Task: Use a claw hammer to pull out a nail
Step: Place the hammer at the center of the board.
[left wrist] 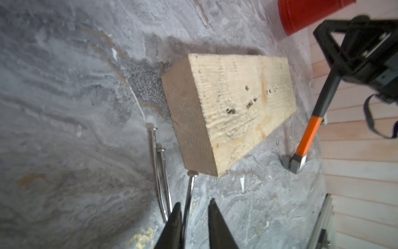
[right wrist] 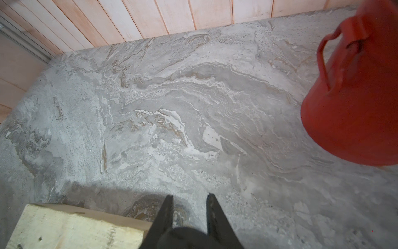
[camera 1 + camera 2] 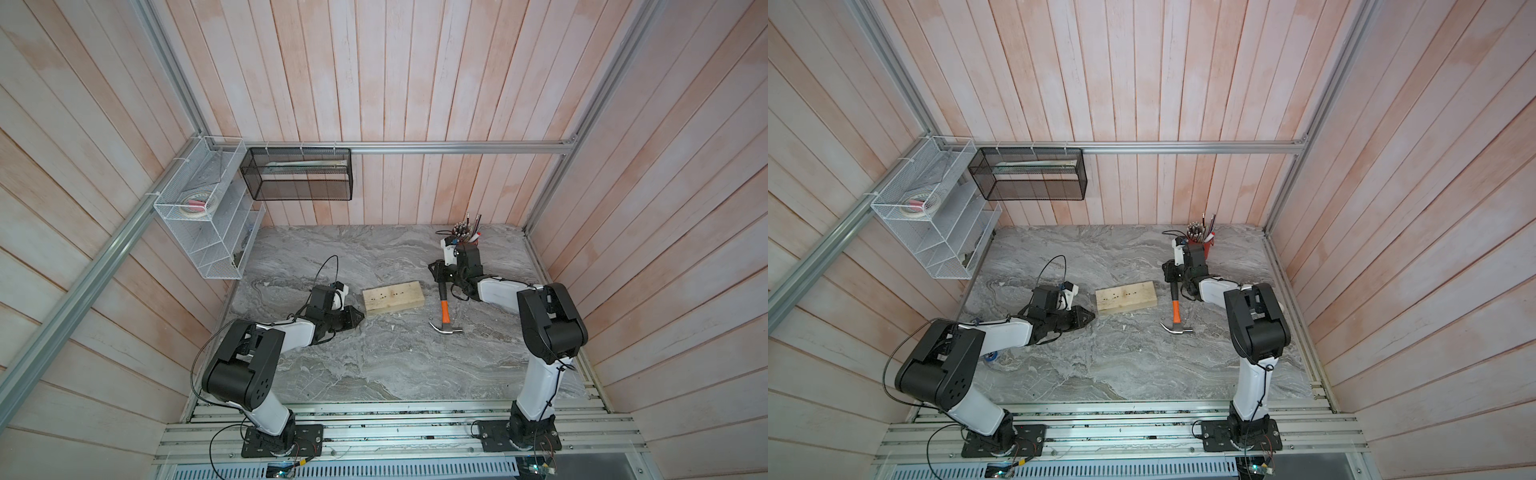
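Note:
The claw hammer [image 3: 444, 309] [image 3: 1176, 311] hangs head-down right of a pale wood block [image 3: 392, 301] [image 3: 1126, 300]. Its steel head [image 1: 294, 161] is at the grey table. My right gripper [image 3: 441, 276] [image 2: 189, 198] is shut on the black handle's end. Three loose nails lie by the block's [image 1: 232, 107] left end. One nail [image 1: 190, 189] runs between the left gripper's [image 1: 195, 203] [image 3: 360, 318] jaws and lies against one finger. I cannot see whether the jaws pinch it. The block's top has several dark holes.
A red cup [image 3: 469, 235] [image 2: 355, 97] of pens stands at the back right, just behind the right wrist. A white wire shelf [image 3: 199, 224] and a black mesh basket [image 3: 299, 174] hang at the back left. Plank walls enclose the table on three sides.

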`<control>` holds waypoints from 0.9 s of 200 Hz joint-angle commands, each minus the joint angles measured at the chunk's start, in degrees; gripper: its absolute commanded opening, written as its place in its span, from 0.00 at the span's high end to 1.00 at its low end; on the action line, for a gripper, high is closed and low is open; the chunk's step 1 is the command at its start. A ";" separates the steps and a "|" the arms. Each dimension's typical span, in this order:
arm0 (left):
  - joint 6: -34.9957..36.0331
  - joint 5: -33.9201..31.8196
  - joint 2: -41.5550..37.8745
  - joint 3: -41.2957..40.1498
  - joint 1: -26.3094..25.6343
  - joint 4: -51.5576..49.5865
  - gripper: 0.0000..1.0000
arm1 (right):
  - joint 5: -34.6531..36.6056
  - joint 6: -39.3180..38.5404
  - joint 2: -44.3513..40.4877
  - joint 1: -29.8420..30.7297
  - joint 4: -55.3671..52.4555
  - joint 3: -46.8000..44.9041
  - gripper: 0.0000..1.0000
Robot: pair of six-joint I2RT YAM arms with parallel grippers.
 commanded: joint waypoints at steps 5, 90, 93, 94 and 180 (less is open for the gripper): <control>-0.19 1.44 -0.70 -1.02 0.96 2.10 0.96 | 4.69 -3.60 4.07 0.43 2.14 -1.37 1.00; 2.40 7.53 -1.97 -2.71 1.21 6.15 1.00 | 5.80 -2.97 5.36 0.45 -0.95 -0.46 0.85; 2.49 7.85 -2.24 -2.87 1.14 6.38 1.00 | 5.87 -2.99 5.45 0.45 -1.16 -0.35 0.85; 2.50 7.92 -2.33 -2.90 1.14 6.46 1.00 | 5.89 -2.99 5.46 0.45 -1.25 -0.30 0.85; 3.53 12.12 -6.27 -5.17 1.09 10.44 1.00 | 6.78 -2.99 7.99 0.45 -7.01 4.15 0.62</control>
